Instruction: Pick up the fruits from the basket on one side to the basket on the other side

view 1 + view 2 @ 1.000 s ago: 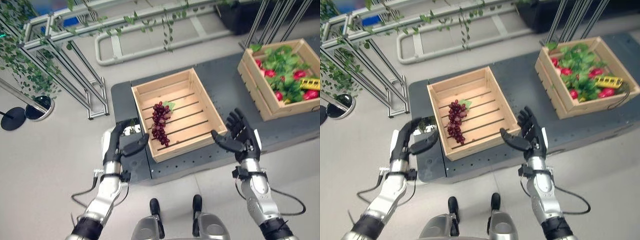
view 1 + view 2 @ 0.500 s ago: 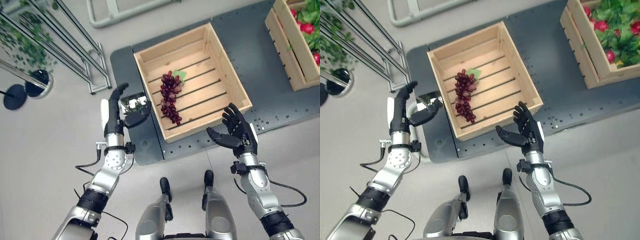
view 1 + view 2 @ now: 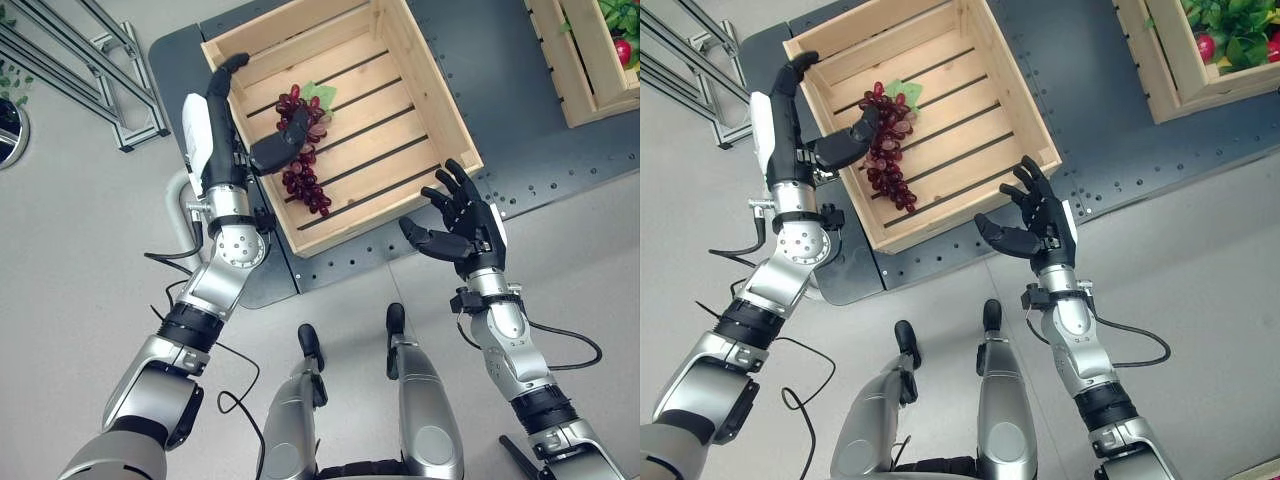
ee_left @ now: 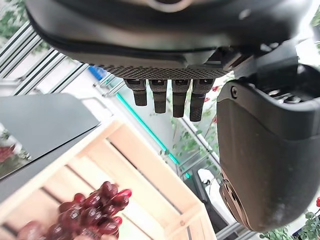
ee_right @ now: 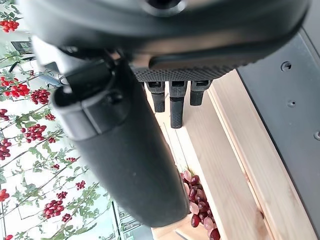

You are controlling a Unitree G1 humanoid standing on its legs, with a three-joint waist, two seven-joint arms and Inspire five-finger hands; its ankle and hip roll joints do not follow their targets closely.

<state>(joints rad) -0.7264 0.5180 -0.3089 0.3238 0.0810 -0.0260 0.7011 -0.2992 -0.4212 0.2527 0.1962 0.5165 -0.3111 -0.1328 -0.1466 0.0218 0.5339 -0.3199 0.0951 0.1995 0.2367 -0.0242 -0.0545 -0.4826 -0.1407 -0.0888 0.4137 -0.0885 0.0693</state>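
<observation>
The grape bunch (image 3: 303, 150) lies in the near crate (image 3: 420, 80), left of its middle. Soft, loose and likely light: take it near the stem end by the leaf. Your left hand (image 3: 222, 140), fingers straight, has moved over the crate's left wall, thumb at the grapes; the right hand (image 3: 462, 222) still hovers, fingers spread, off the crate's near right corner.

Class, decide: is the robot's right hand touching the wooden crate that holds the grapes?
Apart. In the left eye view the right hand hovers open off the crate's near corner, with its fingertips overlapping the near rim in view.
</observation>
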